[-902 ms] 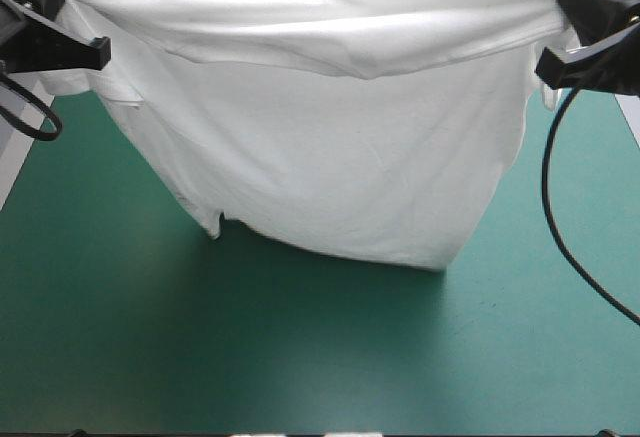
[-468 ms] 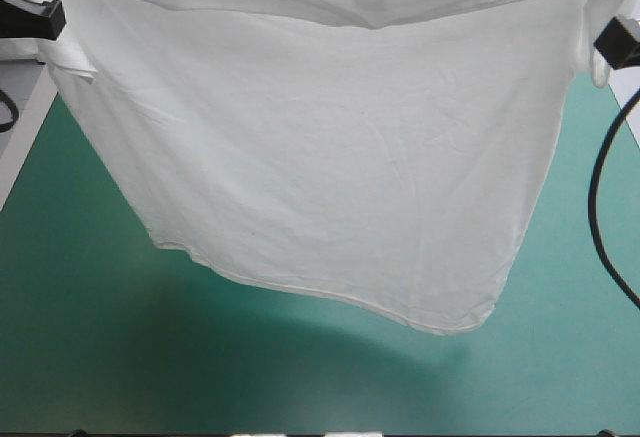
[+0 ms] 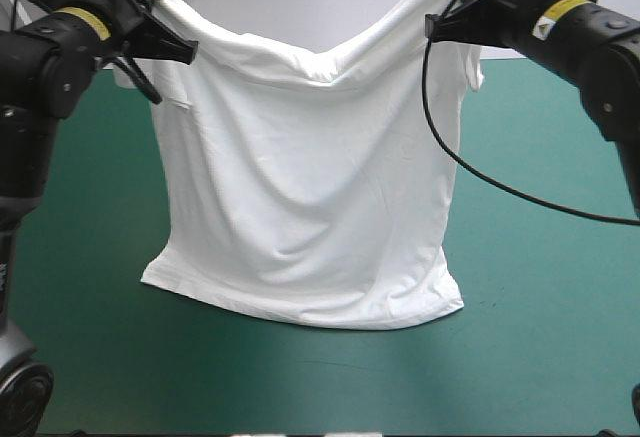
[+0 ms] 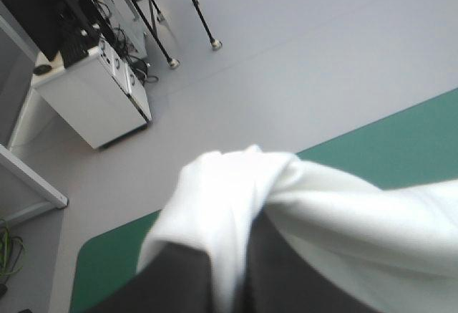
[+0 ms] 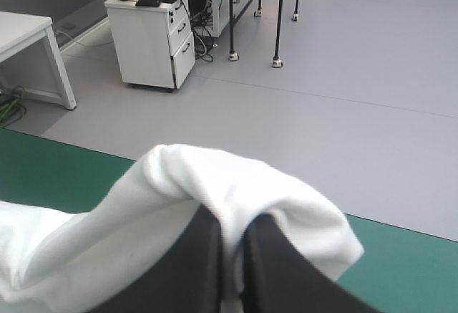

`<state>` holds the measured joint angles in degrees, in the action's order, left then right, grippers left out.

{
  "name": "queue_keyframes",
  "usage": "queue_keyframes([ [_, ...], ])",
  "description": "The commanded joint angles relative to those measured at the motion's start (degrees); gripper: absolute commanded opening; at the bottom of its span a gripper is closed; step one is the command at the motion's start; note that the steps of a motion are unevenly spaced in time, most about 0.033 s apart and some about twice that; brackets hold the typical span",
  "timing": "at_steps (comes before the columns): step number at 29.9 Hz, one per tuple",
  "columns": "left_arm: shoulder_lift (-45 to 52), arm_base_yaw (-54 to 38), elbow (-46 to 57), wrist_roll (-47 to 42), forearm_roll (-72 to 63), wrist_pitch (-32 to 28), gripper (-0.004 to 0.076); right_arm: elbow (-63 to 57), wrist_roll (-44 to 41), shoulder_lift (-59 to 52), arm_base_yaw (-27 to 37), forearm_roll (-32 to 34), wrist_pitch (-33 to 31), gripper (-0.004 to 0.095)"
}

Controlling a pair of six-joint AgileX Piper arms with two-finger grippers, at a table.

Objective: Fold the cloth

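Folding has not started, by my reading; I hold the T-shirt (image 3: pixel 300 207) hanging as one open sheet, the left gripper (image 3: pixel 172 45) and right gripper (image 3: pixel 448 25) each with fingers pinching a shoulder of it; its hem touches the teal-green surface (image 3: pixel 540 317); every fold is left to do; the cloth looks thin, soft and white, sagging at the neckline in loose creases.

No word, number or brand is legible in any view. High view: a yellow band (image 3: pixel 84 21) wraps the left arm (image 3: pixel 40 62). A yellow label (image 3: pixel 563 6) and a small white sticker (image 3: pixel 546 27) with a dark mark sit on the right arm (image 3: pixel 612 45). Their print is too small to read.
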<state>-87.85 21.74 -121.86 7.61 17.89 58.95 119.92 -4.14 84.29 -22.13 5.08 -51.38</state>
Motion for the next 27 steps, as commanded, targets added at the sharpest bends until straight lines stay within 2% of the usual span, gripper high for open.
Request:
queue_keyframes([
  [1,-1.37,-3.62,1.96,-1.64,-5.00,-10.43,-0.0009,1.35,0.43,2.95,-0.07,2.84,8.16,-0.0018],
  [4,-6.15,-10.19,2.75,0.43,-18.50,-13.75,-0.0009,1.35,-0.66,8.60,0.06,5.54,10.72,-0.0019],
  [7,-11.24,-14.58,2.75,3.06,-27.82,-16.01,-0.0009,1.35,-2.84,14.38,1.24,5.42,13.78,-0.0019],
  [10,-16.05,-16.05,2.75,3.28,-30.22,-18.39,-0.0009,1.35,-4.98,19.82,2.09,4.70,17.36,-0.0019],
  [15,-23.28,-16.18,2.75,3.28,-29.53,-22.55,0.0006,1.35,-5.35,26.55,2.09,4.68,18.26,-0.0004],
  [17,-25.49,-16.18,2.75,3.03,-30.14,-23.93,0.0079,1.35,-6.90,28.25,2.18,4.58,18.03,0.0103],
  [19,-27.25,-16.18,2.75,2.66,-31.33,-24.23,0.0236,1.46,-6.92,29.32,2.57,4.23,16.83,0.0337],
  [22,-28.07,-16.18,2.75,2.78,-31.51,-22.55,0.0533,1.53,-6.92,29.10,2.70,4.85,13.75,0.0735],
  [24,-27.48,-16.18,2.09,3.60,-30.89,-18.77,0.0647,1.53,-7.14,27.32,2.70,5.26,11.04,0.0917],
  [25,-26.92,-16.18,1.28,3.70,-29.71,-15.86,0.0675,1.53,-7.14,25.88,2.70,5.38,9.48,0.0943],
  [27,-25.58,-16.18,-0.83,3.59,-26.95,-9.22,0.0676,1.53,-7.14,22.64,2.70,6.13,6.38,0.0925],
])
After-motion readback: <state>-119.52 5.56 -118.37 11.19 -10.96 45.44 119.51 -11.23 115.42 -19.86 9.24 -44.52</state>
